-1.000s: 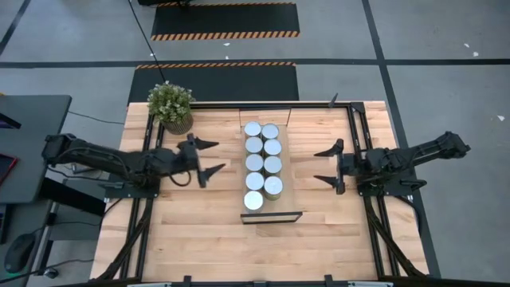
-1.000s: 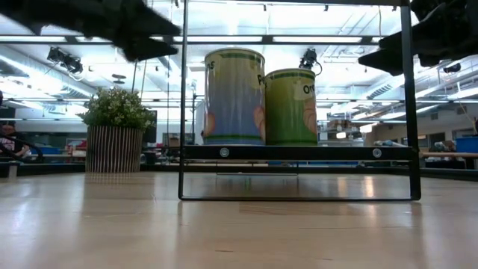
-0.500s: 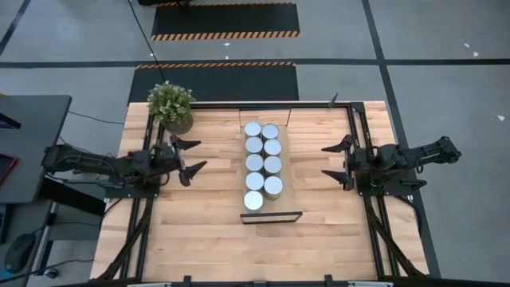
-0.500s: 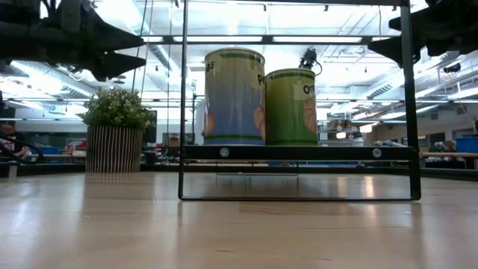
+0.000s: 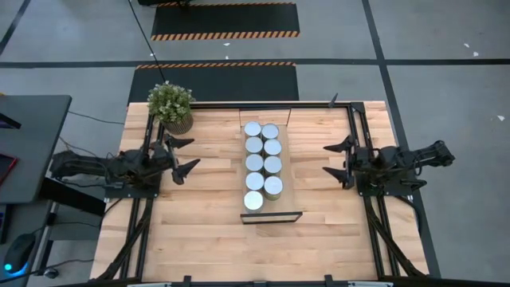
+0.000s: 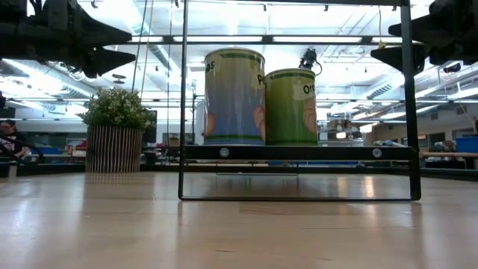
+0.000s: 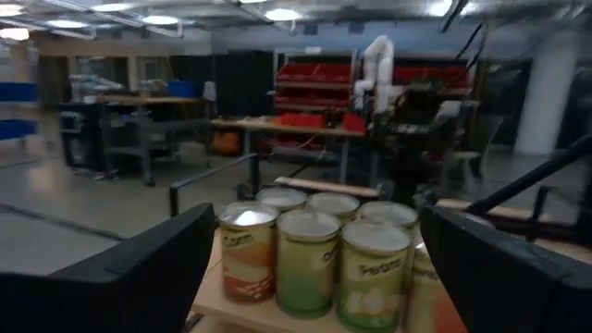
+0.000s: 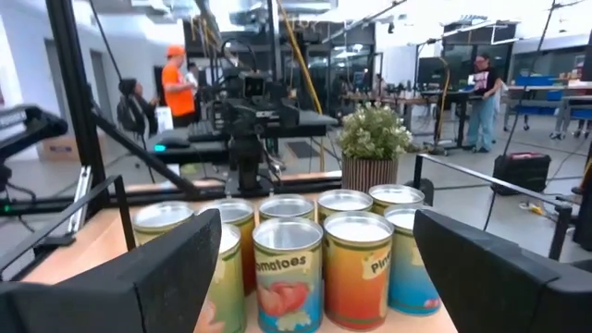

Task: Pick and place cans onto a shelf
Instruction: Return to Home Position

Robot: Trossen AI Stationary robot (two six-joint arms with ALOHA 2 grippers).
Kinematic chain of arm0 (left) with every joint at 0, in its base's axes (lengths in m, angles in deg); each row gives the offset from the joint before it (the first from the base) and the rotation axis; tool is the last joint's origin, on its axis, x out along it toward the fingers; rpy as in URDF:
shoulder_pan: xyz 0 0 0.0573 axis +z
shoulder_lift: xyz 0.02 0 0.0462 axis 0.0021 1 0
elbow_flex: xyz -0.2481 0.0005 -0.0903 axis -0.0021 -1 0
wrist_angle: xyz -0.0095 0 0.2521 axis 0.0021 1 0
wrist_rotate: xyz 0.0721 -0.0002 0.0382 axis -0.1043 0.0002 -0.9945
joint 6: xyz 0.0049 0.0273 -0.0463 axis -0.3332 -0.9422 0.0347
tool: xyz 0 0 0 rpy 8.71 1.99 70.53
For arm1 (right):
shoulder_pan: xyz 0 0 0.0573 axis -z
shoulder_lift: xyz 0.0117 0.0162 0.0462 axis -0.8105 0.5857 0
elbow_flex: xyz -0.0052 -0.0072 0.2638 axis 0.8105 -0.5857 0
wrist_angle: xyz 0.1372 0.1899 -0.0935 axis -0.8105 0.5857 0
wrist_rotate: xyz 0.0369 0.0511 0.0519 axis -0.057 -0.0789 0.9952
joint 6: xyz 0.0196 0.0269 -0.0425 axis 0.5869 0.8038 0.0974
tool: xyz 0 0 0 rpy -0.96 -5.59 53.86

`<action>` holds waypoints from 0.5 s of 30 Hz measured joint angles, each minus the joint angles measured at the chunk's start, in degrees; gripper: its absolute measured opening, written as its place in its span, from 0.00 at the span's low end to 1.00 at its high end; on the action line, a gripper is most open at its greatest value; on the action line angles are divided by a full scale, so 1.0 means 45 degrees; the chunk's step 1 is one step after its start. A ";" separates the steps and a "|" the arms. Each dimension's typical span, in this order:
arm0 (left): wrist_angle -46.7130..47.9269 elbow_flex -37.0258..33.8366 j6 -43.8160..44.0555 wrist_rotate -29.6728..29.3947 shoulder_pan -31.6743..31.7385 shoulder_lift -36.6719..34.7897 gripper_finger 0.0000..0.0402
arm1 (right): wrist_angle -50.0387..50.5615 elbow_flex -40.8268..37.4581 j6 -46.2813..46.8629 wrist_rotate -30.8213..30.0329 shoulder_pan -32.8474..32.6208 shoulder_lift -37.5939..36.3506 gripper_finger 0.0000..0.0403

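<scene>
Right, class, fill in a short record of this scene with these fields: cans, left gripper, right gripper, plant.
cans: standing in two rows on the shelf
left gripper: open, empty, left of the shelf
right gripper: open, empty, right of the shelf
plant: at a corner of the table, off the shelf

Open tabletop (image 5: 199, 231) flanks the shelf (image 5: 276, 210) on both sides; cans (image 5: 254, 163) pack it, a plant (image 5: 170, 104) occupies one far corner
</scene>
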 joint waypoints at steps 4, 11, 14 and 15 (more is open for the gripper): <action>-0.0346 -0.0594 0.0489 0.1161 -0.0001 -0.0146 0.96 | -0.1444 -0.0727 0.0098 -0.0036 0.0000 0.0003 0.91; -0.0177 -0.0714 0.1104 0.2555 -0.0028 -0.0185 0.96 | -0.2356 -0.1089 0.0778 -0.0450 0.0000 0.0016 0.91; -0.0086 -0.0714 0.1168 0.3131 -0.0029 -0.0200 0.96 | -0.2406 -0.1098 0.0714 -0.0452 0.0000 0.0013 0.91; -0.0002 -0.0714 0.1254 0.3392 -0.0029 -0.0200 0.96 | -0.2394 -0.1103 0.0711 -0.0452 0.0001 0.0013 0.91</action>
